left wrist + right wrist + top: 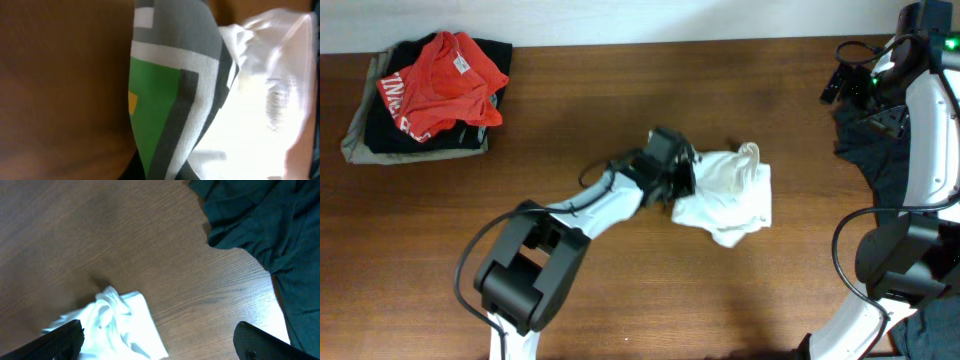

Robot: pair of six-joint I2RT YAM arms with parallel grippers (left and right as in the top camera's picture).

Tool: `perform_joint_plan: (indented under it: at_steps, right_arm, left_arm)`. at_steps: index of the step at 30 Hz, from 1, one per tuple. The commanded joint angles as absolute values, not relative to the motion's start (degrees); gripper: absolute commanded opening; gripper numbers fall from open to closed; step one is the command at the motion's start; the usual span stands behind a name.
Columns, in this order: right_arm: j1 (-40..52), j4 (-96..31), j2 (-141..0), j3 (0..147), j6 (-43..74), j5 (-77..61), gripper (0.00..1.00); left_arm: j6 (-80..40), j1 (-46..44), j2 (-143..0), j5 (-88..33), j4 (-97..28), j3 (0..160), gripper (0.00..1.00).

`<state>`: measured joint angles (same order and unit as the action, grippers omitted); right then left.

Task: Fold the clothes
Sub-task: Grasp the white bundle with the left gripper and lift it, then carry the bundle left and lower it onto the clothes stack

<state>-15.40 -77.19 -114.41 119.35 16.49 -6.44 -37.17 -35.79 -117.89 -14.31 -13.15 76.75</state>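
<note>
Free tabletop [620, 90] runs across the far middle and near middle. In the way: a clothes pile [425, 95] far left, the white shirt [732, 195] in the middle, the left arm [605, 205] reaching it, and dark cloth [880, 165] right.

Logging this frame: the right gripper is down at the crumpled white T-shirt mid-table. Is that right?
No. It is the left gripper that is down at the crumpled white T-shirt mid-table; the overhead view shows it.
</note>
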Motion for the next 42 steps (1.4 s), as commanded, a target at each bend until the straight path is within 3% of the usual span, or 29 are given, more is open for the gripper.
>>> perform_joint_plan:
  at_steps: [1,16,36,42]
  right_arm:
    - [-15.44,-77.3,-113.93,119.42,16.51,-5.5,0.99]
    - [-15.44,-77.3,-113.93,119.42,16.51,-5.5,0.99]
    - [-15.44,-77.3,-113.93,119.42,16.51,-5.5,0.99]
    - [-15.44,-77.3,-113.93,119.42,16.51,-5.5,0.99]
  left_arm:
    - [-21.76,-30.76,-118.28,-12.56,-17.93,83.94,0.01]
    - [2.87,-11.81,-118.28,-10.0,-20.67,85.91,0.0]
    - [6.09,5.76,-118.28,-6.92,-13.72,96.38,0.0]
    - [0.62,7.62,-118.28,1.58,-11.05,96.44,0.0]
